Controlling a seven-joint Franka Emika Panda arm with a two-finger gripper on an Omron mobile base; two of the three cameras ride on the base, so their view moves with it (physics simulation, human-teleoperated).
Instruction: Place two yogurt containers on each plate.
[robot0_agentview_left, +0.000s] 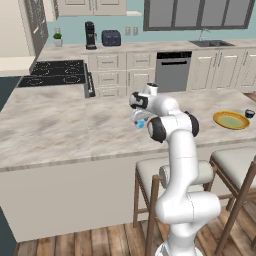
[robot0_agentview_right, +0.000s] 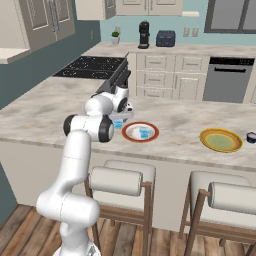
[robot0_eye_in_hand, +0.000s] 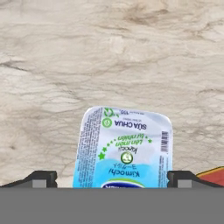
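The gripper stands wide open above the marble counter, holding nothing. A pale blue yogurt container lies directly between its two fingertips, one dark tip on each side, apart from the cup's walls. The red-rimmed plate peeks in just beside the other fingertip.

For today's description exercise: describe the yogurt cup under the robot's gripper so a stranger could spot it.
On the marble island counter, left of the red-rimmed white plate, the open gripper straddles a boxy pale blue yogurt cup. Unlike its twin on the plate, it stands on bare counter.
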